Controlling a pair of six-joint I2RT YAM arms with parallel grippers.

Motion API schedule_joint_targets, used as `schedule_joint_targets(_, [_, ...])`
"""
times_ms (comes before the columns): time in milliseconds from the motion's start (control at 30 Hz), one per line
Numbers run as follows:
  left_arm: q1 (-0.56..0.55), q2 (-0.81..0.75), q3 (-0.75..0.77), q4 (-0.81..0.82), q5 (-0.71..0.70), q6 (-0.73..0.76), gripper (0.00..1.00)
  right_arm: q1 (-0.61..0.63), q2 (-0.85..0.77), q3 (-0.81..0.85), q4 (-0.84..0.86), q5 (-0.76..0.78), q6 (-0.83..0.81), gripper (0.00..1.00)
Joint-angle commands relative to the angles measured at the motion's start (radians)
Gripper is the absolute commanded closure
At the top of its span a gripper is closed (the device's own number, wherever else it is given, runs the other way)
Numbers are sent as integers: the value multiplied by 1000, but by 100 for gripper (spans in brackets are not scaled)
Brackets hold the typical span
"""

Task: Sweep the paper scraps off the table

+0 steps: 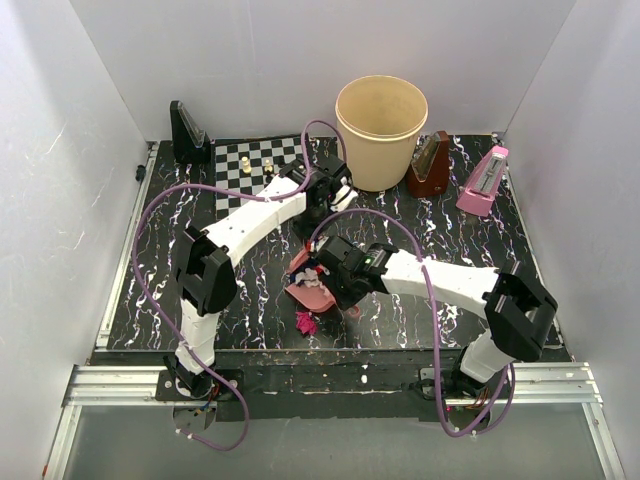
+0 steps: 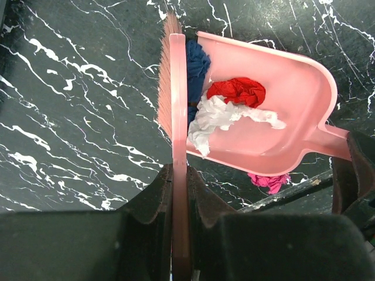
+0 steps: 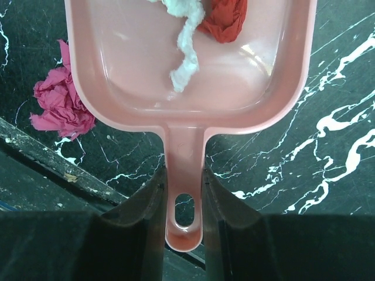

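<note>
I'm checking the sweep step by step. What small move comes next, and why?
Probably swing the brush, gripped in the left hand, behind the magenta scrap and push it toward the dustpan held by the right hand. That scrap lies on the table outside the pan's rear corner; red, white and blue scraps are inside.

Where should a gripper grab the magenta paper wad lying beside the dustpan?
Pinch the magenta wad across its crumpled middle, coming from straight above: it lies low on the table, with the dustpan wall close beside it, likely blocking a sideways approach.
</note>
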Motion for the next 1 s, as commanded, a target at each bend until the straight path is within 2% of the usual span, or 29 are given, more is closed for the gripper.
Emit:
schedule_joint_targets(0, [-11,-54,44,-62,107,-87,100,-4,-27,8,41,38,9,99])
schedule_joint_targets(200, [-11,-110,56,-72,118,-120,100,-4,-102,-55,97,75,30,99])
schedule_joint_targets(333, [-11,-149,62,-91,72,-150,100,-3,-143,-86,116,115,45,99])
schedule_joint_targets(467, [-12,-199,56,-97,-116,-195,100,-3,-205,-130,137,167,62,99])
schedule_joint_targets(700, [-3,-317,36,-54,-320,-274,100,-4,-369,-219,191,190,79,99])
schedule_joint_targets(800, [9,-406,-34,9,-405,-323,100,-4,-425,-237,183,193,79,99])
schedule_joint_targets(967, [51,-560,-197,110,-449,-354,100,-18,-484,-193,90,192,76,99])
